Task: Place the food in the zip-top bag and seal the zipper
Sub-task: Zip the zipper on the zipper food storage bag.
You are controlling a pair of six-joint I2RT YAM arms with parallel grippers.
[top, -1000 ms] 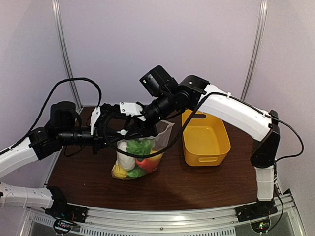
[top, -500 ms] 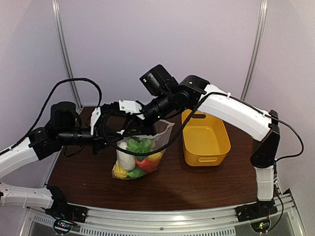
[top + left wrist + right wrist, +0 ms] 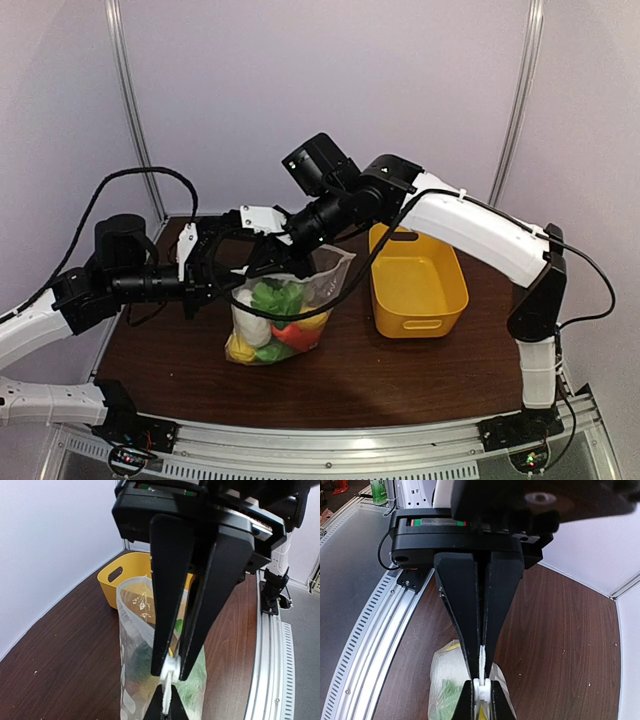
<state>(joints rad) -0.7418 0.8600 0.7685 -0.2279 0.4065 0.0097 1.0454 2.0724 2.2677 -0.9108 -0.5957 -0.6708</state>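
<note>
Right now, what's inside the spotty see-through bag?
The bag holds leafy greens, a white radish, a red piece and a yellow piece. They pile over each other, so anything underneath is hidden.

- A robot lab test cell, not a home or a kitchen.
- Two white-and-black arms, the left arm [image 3: 30,330] and the right arm [image 3: 480,235], are bolted to a slotted aluminium rail [image 3: 330,437] at the near edge of the dark wood counter [image 3: 400,375].
- Bare pale wall panels [image 3: 300,80] are joined by metal strips [image 3: 131,100], and black cables [image 3: 148,171] hang loose.
- The food [image 3: 280,300] in the zip-top bag [image 3: 335,265] looks like plastic toys.
</note>
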